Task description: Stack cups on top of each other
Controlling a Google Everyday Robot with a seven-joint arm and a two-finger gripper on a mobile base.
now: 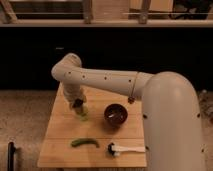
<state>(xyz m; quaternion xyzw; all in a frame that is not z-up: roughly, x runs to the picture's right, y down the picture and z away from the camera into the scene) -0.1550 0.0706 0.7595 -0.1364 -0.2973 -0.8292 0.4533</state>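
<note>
Arm: the white arm [105,82] sweeps in from the big rounded body on the right, runs leftward over the back of the tabletop [60,131], bends at a rounded elbow near the back-left corner and drops straight down.

Tool: the dark tool [78,104] hangs at the end of that downward link, over the left half of the wooden tabletop, right on top of the lime shape below it. Gripping, released or clenched on nothing? I cannot tell from here.

Cups: one lime-green patch [82,115] shows directly under the tool, on the left-centre of the tabletop and well to the left of the bowl. Its top is covered by the tool, so I cannot tell whether this is a single cup or one sitting in another, nor whether it rests on the wood or is lifted just off it.

Bowl: the wide dark maroon bowl [115,114] sits upright near the middle of the tabletop, to the right of the tool and apart from the lime patch, with a pale glint inside it.

Green vegetable: a long curved green piece [84,142] lies flat toward the front edge, in front of the cups and clear of them.

Brush: a white-handled utensil with a dark head [127,148] lies near the front-right corner, handle pointing right, just beside the vegetable's right end but not touching it.

Floor: speckled grey flooring [25,117] shows left of the tabletop, and a dark upright object [11,156] stands at the lower-left edge.
</note>
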